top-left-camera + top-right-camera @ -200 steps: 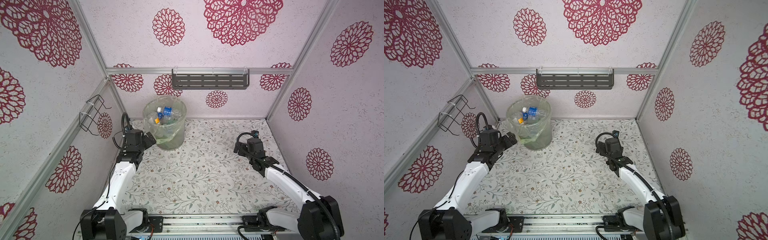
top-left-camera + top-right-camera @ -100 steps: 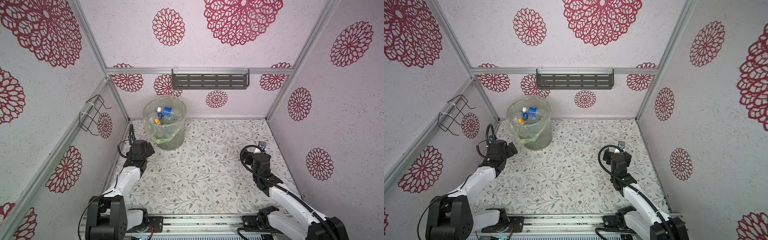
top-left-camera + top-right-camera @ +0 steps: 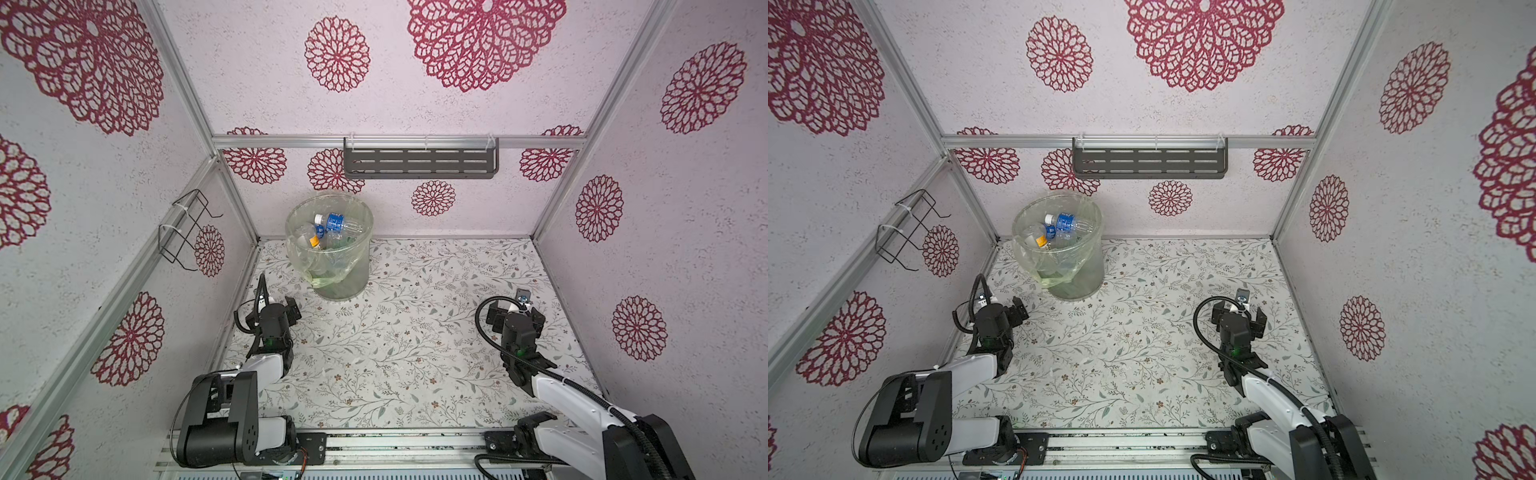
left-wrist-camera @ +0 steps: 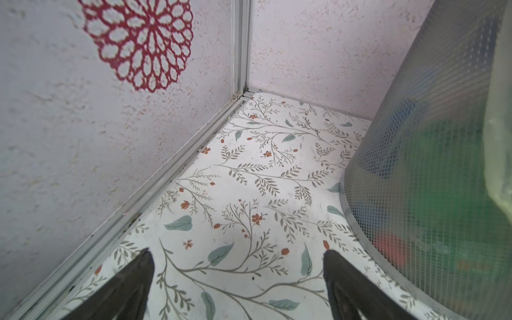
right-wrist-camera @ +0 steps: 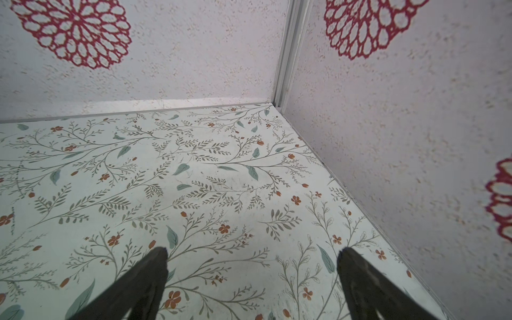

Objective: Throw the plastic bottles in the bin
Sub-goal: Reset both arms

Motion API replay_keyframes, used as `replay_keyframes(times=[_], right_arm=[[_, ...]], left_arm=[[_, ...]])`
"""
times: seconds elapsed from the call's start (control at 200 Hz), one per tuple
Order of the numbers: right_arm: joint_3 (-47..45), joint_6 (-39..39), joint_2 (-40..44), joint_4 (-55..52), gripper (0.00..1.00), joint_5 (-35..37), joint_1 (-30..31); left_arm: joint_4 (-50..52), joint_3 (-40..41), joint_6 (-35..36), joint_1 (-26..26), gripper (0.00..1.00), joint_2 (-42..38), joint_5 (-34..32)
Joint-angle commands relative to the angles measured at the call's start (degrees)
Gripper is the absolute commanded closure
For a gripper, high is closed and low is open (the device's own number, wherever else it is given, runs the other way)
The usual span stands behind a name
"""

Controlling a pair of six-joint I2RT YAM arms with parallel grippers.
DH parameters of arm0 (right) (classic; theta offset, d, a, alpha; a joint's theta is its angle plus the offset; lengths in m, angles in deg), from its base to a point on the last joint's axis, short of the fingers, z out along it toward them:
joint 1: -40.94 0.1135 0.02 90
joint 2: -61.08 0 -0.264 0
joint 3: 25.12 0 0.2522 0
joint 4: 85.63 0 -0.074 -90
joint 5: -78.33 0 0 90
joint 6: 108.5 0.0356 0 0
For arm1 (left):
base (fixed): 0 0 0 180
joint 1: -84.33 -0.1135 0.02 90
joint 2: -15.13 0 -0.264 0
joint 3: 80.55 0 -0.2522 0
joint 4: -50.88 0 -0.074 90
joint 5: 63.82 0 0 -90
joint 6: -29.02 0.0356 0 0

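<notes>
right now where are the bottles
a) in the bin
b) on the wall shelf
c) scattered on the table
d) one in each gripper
A: the bottles lie piled inside the bin, none show on the table, and the left gripper and right gripper are open and empty.
</notes>
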Motion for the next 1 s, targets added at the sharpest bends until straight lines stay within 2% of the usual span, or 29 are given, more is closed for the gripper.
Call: replay_keyframes(times=[0.0,0.2,0.315,0.41,0.67,0.835,0.991], right_arm=[[-0.5,-1.8,-0.6,6.1,0.01,3.6,-0.2],[-4.1,-2.0,-4.6,16.4,0.01,6.2,-0.2],[-6.6,-4.7,-10.5,28.5,0.01,10.3,-0.4],[-8.4,-8.0,-17.1,40.1,0.01,12.3,-0.3],[-7.5,-14.0,-29.8,55.8,0.01,11.8,-1.4],[-6.4,-12.0,-28.4,50.5,0.01,9.2,-2.5],[-4.6,-9.2,-26.4,42.4,0.01,1.6,-5.5]], left_arm=[[-9.7,1.0,3.2,-0.7,0.03,1.0,3.0],[-26.1,2.7,3.5,-2.7,0.03,12.8,6.4],[-14.7,-1.2,2.2,-2.8,0.03,10.9,7.0],[-14.4,-2.2,3.1,-2.7,0.03,11.6,7.3],[-15.0,-2.2,3.4,-2.7,0.03,11.8,7.4],[-14.8,-2.5,4.1,-1.9,0.03,12.0,6.2],[-14.7,-2.5,4.1,-2.0,0.03,12.1,6.2]])
